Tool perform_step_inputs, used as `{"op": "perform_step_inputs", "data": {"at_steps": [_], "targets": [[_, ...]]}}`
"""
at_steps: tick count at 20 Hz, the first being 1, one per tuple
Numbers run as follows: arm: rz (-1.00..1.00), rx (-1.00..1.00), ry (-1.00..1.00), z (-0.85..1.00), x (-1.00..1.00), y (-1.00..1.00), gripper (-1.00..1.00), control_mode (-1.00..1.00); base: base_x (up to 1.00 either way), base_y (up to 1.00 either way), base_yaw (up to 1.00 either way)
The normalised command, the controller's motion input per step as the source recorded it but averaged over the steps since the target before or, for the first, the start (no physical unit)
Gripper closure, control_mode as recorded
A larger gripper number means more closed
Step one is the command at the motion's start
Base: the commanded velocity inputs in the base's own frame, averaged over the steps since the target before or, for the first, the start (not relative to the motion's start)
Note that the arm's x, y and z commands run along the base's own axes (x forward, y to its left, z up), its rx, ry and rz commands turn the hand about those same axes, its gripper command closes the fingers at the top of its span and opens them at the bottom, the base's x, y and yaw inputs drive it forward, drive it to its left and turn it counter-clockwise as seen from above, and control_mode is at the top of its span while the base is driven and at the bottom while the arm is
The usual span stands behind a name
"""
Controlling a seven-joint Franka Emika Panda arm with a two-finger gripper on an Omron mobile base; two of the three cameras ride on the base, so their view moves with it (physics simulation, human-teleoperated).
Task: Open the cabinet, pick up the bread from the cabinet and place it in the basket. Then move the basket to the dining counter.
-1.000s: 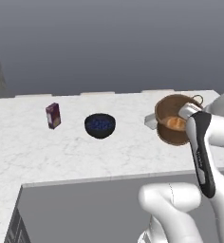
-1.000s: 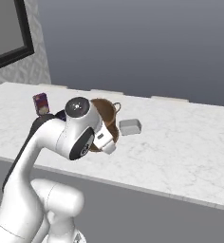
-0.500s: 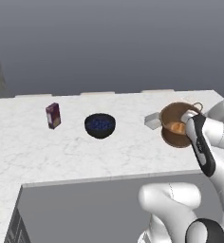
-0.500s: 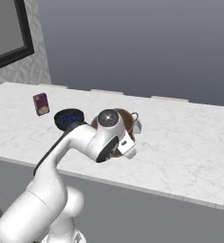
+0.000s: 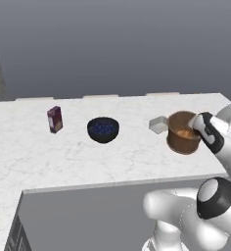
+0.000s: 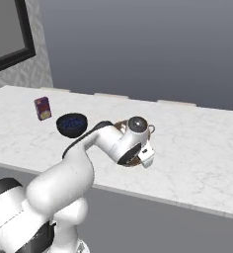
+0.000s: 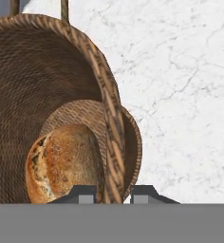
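A: Hand (image 7: 113, 193) state?
B: Fingers straddle the basket (image 7: 52, 85) rim, one inside, one outside; clenched on the wall, so the basket travels by its side

A: Bread (image 7: 64, 163)?
B: On the basket floor, beside the inner finger

A: Farther out?
B: Basket over the desk (image 5: 63, 157); beyond, a white block (image 5: 158, 124), blueberry bowl (image 5: 103, 129), box (image 5: 54, 119)
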Motion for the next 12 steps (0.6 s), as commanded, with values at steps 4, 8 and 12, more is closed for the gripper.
{"op": "perform_step_inputs", "data": {"at_steps": [4, 8, 12], "targets": [[0.01, 0.05, 0.00, -0.46, 0.21, -0.27, 1.00, -1.00, 0.00, 0.00, 0.00], [0.01, 0.02, 0.00, -0.57, 0.28, -0.08, 1.00, -1.00, 0.00, 0.00, 0.00], [0.00, 0.00, -0.04, -0.61, 0.19, 0.00, 1.00, -1.00, 0.00, 0.00, 0.00]]}}
